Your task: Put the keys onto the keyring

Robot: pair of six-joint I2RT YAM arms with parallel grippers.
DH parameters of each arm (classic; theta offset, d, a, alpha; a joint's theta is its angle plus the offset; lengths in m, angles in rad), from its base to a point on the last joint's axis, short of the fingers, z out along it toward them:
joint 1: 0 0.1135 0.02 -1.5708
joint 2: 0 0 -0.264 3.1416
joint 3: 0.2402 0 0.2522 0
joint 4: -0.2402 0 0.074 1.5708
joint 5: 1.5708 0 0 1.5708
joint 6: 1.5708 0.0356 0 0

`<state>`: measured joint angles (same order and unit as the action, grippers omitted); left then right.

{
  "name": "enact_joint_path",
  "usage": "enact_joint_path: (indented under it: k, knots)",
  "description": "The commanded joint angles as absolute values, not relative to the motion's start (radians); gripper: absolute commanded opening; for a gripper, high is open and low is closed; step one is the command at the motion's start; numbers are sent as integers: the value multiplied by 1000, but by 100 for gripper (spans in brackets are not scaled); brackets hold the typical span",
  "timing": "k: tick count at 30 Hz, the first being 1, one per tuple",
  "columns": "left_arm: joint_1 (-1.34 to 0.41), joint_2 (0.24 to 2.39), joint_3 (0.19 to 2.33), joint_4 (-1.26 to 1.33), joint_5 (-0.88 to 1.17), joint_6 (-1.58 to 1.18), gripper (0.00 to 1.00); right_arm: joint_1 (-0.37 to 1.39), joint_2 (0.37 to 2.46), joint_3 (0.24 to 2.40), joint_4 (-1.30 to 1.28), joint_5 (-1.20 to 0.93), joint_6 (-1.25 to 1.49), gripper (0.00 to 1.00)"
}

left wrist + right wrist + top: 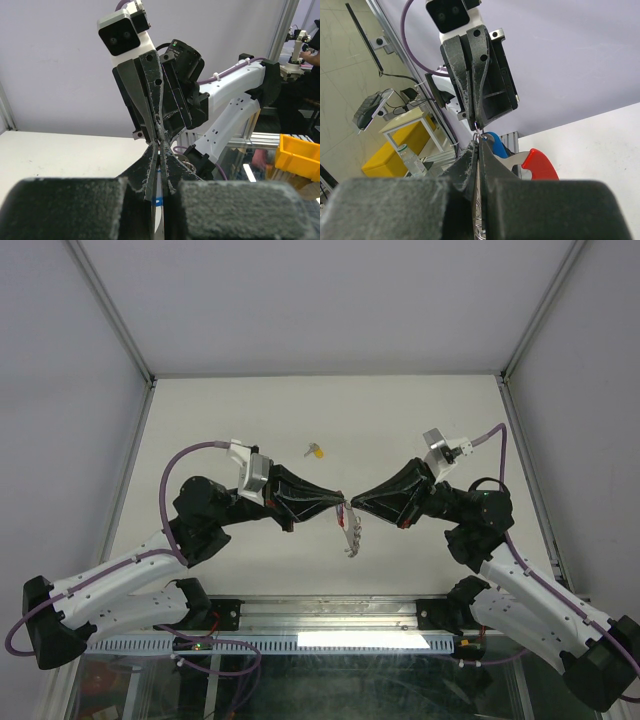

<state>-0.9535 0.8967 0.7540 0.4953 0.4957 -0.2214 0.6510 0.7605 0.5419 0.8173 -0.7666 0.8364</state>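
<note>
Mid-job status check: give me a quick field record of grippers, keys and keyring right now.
left gripper: shut, blue key at its tips
right gripper: shut on keyring, tip to tip with left gripper
keyring: in the air, red tab hanging below the tips
yellow key: on the table, beyond the grippers, untouched
blue key threaded: cannot tell

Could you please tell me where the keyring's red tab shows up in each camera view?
Top external: red tab at centre, just below the meeting fingers.
Left wrist: not visible.
Right wrist: red tab lower right of centre.
Shared landmark: both pairs of fingers meeting tip to tip.
</note>
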Motion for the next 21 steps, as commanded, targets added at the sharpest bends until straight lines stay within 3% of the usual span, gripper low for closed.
enact_joint_path:
  k: [1, 21]
  knots:
    - [-942, 899, 775, 535, 497, -222, 0, 646, 758, 550, 862, -752, 832, 0]
    - [-942, 914, 783, 536, 506, -216, 0, 647, 760, 543, 829, -730, 816, 0]
